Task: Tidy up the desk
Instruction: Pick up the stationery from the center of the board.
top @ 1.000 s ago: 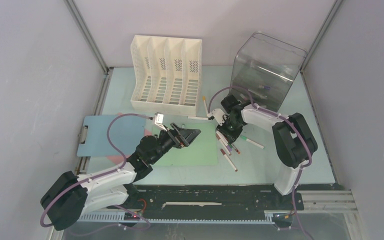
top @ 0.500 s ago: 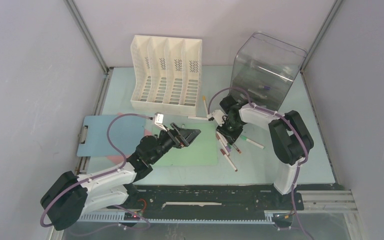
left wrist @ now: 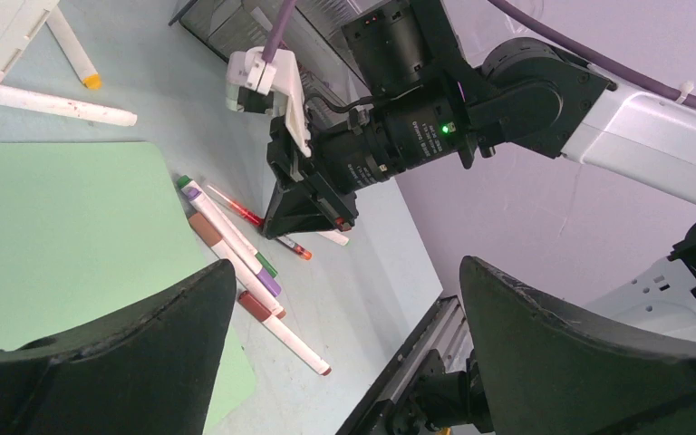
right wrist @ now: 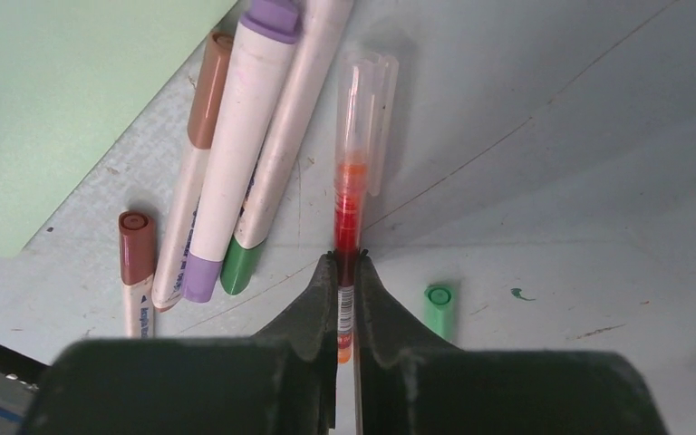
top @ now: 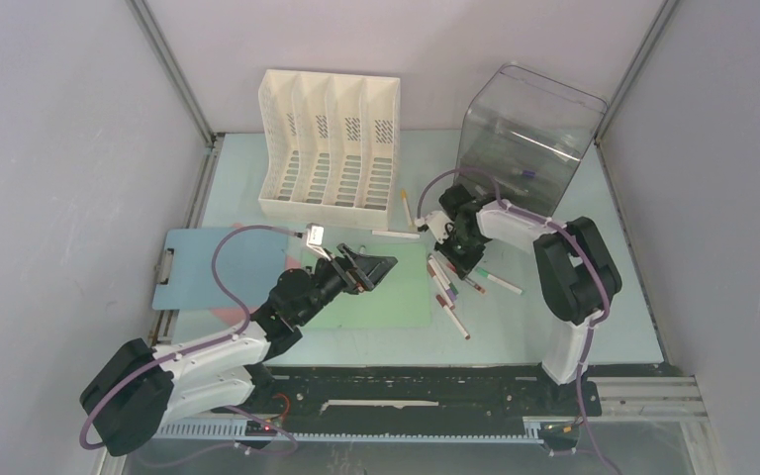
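Your right gripper (right wrist: 346, 265) swallowed the red pen's (right wrist: 348, 204) middle between its fingers (right wrist: 313, 313); left of them, the brown-capped marker (right wrist: 134, 254) is still in sight.

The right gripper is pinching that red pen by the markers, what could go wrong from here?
1. The right gripper holds the red pen near its middle, with most of its length sticking out past the fingertips. On lifting, it may pivot or slip and drop back onto the desk.
2. The purple-capped marker and its neighbours lie close beside the pen, so a sideways pull could knock them further out of place.
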{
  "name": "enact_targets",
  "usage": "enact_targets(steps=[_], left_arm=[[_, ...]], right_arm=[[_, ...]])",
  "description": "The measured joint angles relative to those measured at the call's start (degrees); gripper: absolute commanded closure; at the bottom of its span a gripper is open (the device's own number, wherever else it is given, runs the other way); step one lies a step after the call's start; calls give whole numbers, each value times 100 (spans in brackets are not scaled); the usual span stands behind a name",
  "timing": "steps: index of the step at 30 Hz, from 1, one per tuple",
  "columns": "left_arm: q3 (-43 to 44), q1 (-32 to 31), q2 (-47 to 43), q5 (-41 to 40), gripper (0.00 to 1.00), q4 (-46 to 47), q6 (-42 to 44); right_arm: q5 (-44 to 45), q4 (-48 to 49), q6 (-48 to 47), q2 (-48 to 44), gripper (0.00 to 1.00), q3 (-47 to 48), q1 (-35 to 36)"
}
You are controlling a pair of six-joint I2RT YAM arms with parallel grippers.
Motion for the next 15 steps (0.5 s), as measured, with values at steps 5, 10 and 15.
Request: enact_targets(steps=[5,10,15], left_arm=[[-94,0,-13,2,0,11,2],[-205,0,-39,2,0,0,4],[-221,0,-83,2,0,4,7]], right_arm=[[-157,-7,81,4,93,20,-160],[-232,-11,98,0,93,20,-223],[-358,-11,114,-125,95,20,-280]])
